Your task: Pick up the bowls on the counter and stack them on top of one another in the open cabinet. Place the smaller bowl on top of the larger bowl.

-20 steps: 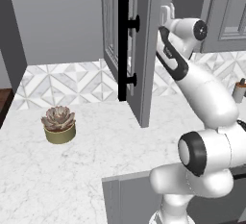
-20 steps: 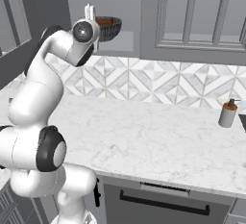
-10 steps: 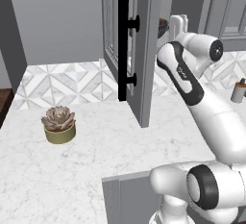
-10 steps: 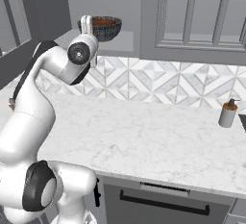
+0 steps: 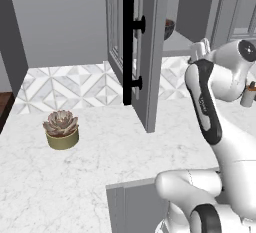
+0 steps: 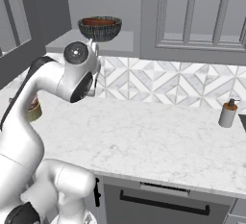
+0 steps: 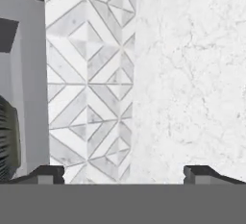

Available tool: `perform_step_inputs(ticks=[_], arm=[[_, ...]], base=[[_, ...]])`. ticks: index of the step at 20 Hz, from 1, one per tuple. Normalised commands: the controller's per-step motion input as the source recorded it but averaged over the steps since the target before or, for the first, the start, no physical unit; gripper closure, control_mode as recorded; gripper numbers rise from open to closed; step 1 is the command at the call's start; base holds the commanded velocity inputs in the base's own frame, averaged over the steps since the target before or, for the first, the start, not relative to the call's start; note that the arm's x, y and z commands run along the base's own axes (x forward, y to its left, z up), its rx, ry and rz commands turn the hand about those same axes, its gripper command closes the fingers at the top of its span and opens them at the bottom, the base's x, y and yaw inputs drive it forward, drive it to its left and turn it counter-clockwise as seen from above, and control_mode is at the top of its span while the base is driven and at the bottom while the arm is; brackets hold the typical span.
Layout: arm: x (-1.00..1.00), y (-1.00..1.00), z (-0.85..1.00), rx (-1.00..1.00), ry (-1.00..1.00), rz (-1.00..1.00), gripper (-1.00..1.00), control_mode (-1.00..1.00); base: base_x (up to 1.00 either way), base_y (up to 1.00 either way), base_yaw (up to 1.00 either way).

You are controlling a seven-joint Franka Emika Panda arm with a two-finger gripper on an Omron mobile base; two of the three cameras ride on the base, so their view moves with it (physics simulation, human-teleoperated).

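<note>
Reddish-brown smaller bowl (image 6: 99, 22) sits inside the grey larger bowl (image 6: 100, 30) on the open cabinet (image 6: 67, 39) shelf, upper left of the right base view; stacking looks done. Gripper (image 7: 124, 172) jaws wide apart, holding nothing, facing tile backsplash (image 7: 89, 74) and marble counter (image 7: 192, 74); bowl rim at hand view's left edge. Next move, probably: pull the arm clear without bumping the cabinet door (image 5: 150, 52).

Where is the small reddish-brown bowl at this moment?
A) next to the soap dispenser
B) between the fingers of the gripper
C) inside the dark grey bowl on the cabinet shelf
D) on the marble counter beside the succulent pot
C: in the right base view the reddish-brown bowl sits nested in the dark grey bowl on the cabinet shelf.
</note>
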Motion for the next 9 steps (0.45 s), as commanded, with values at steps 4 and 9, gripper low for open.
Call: perform_step_inputs(ticks=[4, 9], arm=[[-0.64, 0.0, -1.0, -0.13, 0.49, 0.0, -1.0, -1.0], [-0.36, 0.0, -1.0, -0.16, 0.48, 0.0, -1.0, -1.0]], base=[[0.0, 0.0, 0.0], [0.0, 0.0, 0.0]])
